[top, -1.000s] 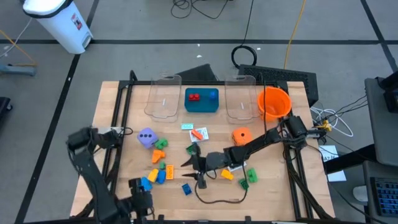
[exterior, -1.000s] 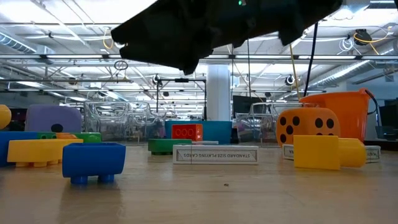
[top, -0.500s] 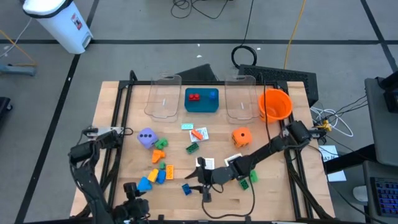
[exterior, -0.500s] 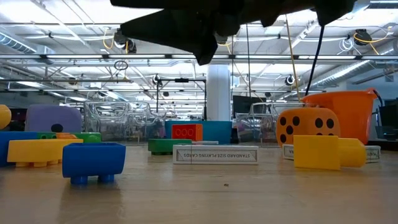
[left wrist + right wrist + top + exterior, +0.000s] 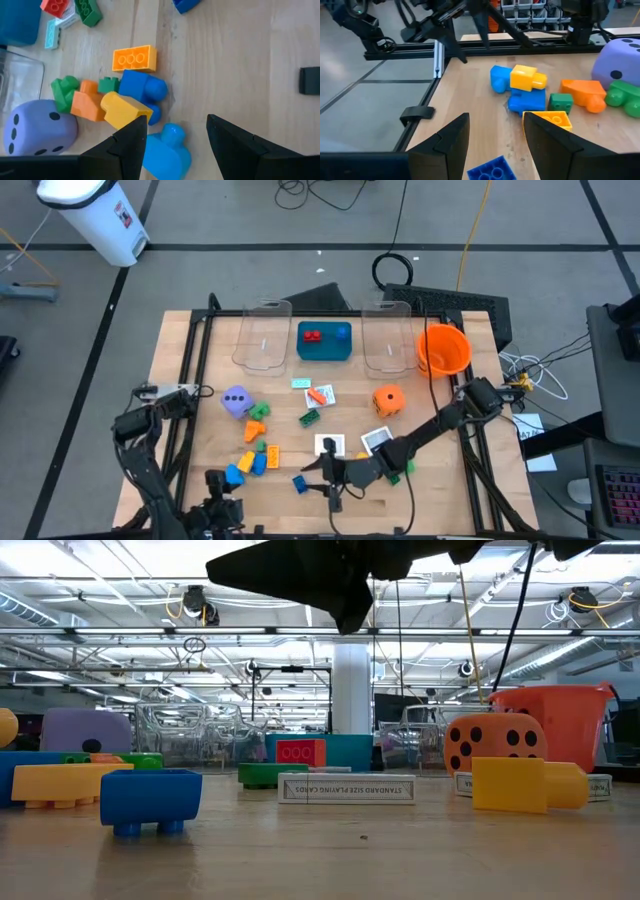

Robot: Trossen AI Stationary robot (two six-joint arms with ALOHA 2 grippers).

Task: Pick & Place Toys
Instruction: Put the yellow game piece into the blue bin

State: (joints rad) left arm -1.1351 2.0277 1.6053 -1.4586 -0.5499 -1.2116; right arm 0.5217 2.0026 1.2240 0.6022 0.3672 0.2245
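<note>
Two grippers up. My right gripper (image 5: 322, 473) hovers near front edge, jaws spread, empty. Dark blue brick (image 5: 300, 483) lies just beside it, toward left edge of tabletop (image 5: 190, 380). My left gripper (image 5: 215, 502) farther off, jaws spread.

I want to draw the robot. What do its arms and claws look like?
Both arms are dark, jointed and thin. The right arm trails a black cable. Each claw, left claw and right claw, has two flat black fingers with angled tips.
</note>
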